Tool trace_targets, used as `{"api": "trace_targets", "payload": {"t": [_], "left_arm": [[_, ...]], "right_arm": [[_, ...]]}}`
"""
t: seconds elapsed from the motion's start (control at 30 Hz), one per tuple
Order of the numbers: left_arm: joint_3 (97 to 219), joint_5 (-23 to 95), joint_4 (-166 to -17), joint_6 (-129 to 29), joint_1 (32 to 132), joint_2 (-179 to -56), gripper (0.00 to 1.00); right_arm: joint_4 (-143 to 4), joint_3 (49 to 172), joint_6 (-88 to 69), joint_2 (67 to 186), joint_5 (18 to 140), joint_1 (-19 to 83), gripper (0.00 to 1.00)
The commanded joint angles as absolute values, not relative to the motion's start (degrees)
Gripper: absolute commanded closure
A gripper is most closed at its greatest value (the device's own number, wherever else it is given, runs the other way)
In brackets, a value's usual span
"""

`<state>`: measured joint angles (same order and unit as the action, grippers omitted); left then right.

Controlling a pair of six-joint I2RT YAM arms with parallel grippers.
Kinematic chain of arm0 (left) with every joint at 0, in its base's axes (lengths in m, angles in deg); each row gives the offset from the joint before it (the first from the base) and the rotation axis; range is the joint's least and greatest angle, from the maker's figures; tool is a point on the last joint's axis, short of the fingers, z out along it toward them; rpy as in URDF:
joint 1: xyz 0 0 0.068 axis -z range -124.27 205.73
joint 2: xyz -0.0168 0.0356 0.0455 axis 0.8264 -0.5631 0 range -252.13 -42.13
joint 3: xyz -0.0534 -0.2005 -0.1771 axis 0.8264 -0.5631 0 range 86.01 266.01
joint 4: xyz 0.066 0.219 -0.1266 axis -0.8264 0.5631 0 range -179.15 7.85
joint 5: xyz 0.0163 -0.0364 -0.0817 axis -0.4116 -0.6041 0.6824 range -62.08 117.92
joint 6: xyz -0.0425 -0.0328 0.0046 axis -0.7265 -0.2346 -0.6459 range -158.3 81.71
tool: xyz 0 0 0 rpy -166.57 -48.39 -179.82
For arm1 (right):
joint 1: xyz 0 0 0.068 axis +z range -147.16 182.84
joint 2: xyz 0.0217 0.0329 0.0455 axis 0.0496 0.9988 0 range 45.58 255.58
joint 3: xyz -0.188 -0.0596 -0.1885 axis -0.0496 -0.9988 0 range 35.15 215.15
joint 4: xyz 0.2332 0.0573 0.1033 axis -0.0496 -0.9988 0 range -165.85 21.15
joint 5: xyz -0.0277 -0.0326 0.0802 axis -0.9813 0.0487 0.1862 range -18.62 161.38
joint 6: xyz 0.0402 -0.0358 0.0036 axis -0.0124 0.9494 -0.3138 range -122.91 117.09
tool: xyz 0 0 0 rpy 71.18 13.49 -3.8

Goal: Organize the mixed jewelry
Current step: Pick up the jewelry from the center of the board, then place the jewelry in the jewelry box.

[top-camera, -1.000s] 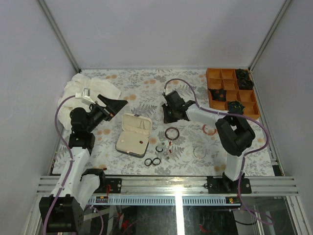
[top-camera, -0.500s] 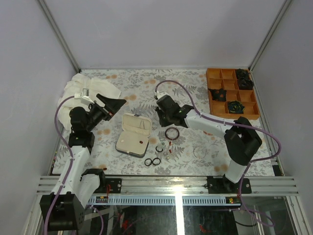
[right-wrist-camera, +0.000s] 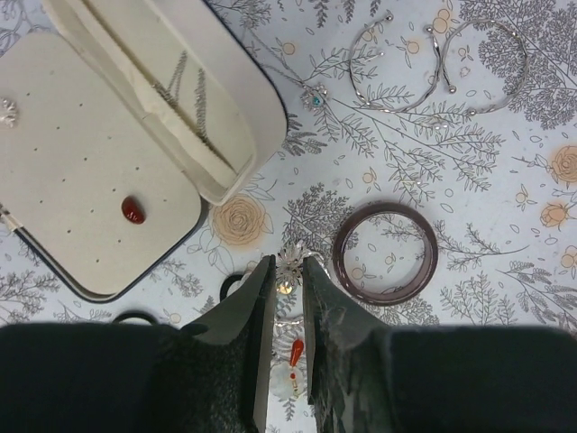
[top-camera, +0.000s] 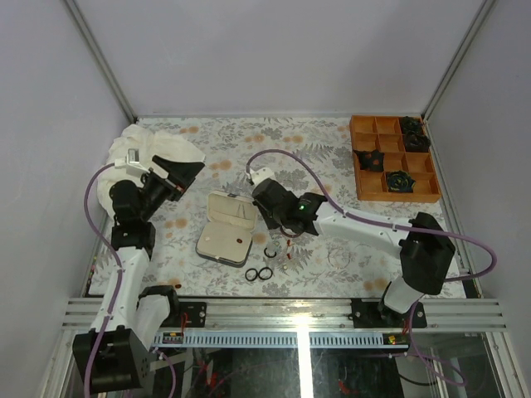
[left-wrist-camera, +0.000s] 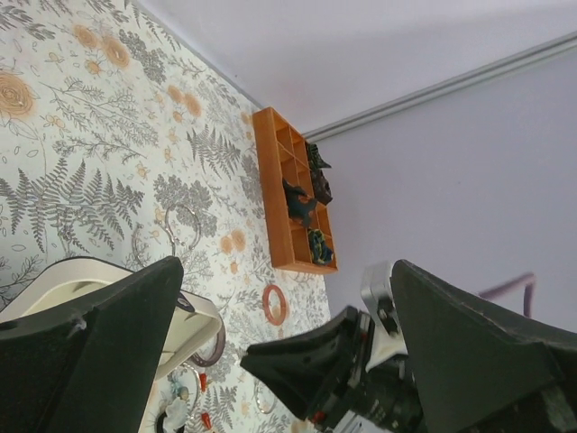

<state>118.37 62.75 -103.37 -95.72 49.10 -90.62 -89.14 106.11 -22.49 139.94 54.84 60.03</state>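
Pale lilac walls (top-camera: pixel 274 58) close in a bench (top-camera: pixel 249 145) spread with a fern-and-flower cloth. Near its middle a jewelry case (top-camera: pixel 226 217) lies open, cream lining up, with a red bead (right-wrist-camera: pixel 133 210) on the perforated half and a tiny silver stud (right-wrist-camera: pixel 7 112) at that half's edge.

The right end effector (right-wrist-camera: pixel 288 262) hangs just beside the case's open lid. Its two dark fingers are drawn to a narrow gap, pinching a silver flower earring (right-wrist-camera: pixel 290 268) at their tips. Through the gap a red drop (right-wrist-camera: pixel 296 350) shows on the cloth below. A dark reddish-brown bangle (right-wrist-camera: pixel 386 209) lies flat just to one side of the fingers, clear of them. Beyond it two silver wire hoops (right-wrist-camera: pixel 401 107) sit side by side, and a small blue-centred stud (right-wrist-camera: pixel 315 96) rests between them and the case. Two black rings (top-camera: pixel 251 274) lie touching each other nearer the bench's front edge.

The left end effector (left-wrist-camera: pixel 287 263) is raised above the bench's left side with its fingers spread wide and nothing between them. A crumpled white cloth (top-camera: pixel 137 149) lies behind it.

At the far right corner stands an orange divided tray (top-camera: pixel 372 126) with black rosettes (top-camera: pixel 399 180) in several compartments. An orange-red bangle (left-wrist-camera: pixel 274 304) lies on the cloth between the tray and the case.
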Motion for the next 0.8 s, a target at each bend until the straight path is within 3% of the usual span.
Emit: {"api": "trace_targets", "payload": {"t": [0.0, 0.77], "left_arm": [[120.2, 64.3, -106.9, -98.3, 47.2, -89.9, 0.00], [114.6, 74.0, -122.7, -110.5, 35.2, -90.6, 0.00]], "right_arm": [[-91.0, 107.1, -21.2, 135.9, 48.4, 63.0, 0.79], [-89.8, 114.1, -17.0, 140.5, 42.7, 73.8, 0.79]]}}
